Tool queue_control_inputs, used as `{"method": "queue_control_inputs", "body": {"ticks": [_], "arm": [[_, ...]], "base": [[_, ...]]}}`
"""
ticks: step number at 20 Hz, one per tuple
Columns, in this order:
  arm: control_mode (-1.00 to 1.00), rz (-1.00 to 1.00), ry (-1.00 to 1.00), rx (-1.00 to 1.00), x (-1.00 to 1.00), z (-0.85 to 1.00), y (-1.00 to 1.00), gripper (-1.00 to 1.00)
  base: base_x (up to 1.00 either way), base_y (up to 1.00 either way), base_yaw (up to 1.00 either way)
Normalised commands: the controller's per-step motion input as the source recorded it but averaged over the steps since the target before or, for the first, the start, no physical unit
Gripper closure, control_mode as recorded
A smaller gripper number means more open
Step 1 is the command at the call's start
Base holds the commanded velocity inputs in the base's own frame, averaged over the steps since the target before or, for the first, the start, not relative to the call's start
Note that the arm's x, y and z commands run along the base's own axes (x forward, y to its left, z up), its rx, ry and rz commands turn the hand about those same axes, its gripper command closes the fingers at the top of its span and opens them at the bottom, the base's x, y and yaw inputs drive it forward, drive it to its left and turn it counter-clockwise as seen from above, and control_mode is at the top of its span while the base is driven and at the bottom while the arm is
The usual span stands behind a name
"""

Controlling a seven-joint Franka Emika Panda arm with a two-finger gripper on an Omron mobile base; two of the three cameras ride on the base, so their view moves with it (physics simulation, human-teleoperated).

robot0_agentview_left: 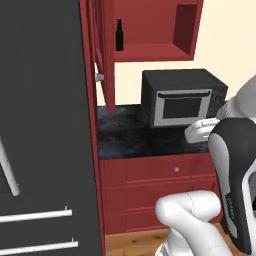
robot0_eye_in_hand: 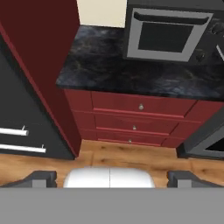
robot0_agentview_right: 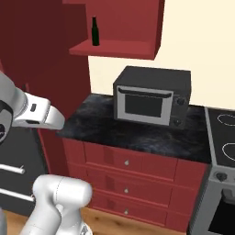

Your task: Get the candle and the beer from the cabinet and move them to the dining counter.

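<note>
The beer (robot0_agentview_left: 119, 35) is a small dark bottle standing upright on the red shelf of the open cabinet (robot0_agentview_left: 150, 52), near its left side. From the right it shows again as the beer (robot0_agentview_right: 95, 31) on the cabinet (robot0_agentview_right: 114, 48) shelf. The candle and the dining counter are out of view. My gripper (robot0_eye_in_hand: 111, 178) is open, its two dark fingertips (robot0_eye_in_hand: 41, 177) far apart with nothing between them. It hangs well below the shelf and looks down at the red drawer fronts and the wooden floor.
A black microwave (robot0_agentview_left: 180, 97) stands on the black marble worktop (robot0_agentview_right: 119, 131) under the cabinet, above red drawers (robot0_eye_in_hand: 135, 114). The open cabinet door (robot0_agentview_left: 102, 55) juts forward at the left. A tall black fridge (robot0_agentview_left: 40, 125) is left, a stove (robot0_agentview_right: 222, 137) right.
</note>
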Motion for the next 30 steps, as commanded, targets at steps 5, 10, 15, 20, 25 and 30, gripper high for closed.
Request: {"method": "queue_control_inputs", "body": {"ticks": [5, 10, 15, 20, 25, 30], "arm": [[1.00, 0.00, 0.00, 0.00, 0.00, 0.00, 0.00, -1.00], [1.00, 0.00, 0.00, 0.00, 0.00, 0.00, 0.00, -1.00], [1.00, 0.00, 0.00, 0.00, 0.00, 0.00, 0.00, -1.00], [1.00, 0.00, 0.00, 0.00, 0.00, 0.00, 0.00, -1.00], [1.00, 0.00, 0.00, 0.00, 0.00, 0.00, 0.00, -1.00], [1.00, 0.00, 0.00, 0.00, 0.00, 0.00, 0.00, -1.00]], "base": [[0.73, -0.23, 0.05], [0.46, -0.34, 0.00], [0.31, -0.33, 0.00], [0.25, -0.21, -0.05], [0.17, -0.26, -0.10], [0.10, -0.31, -0.19]]}}
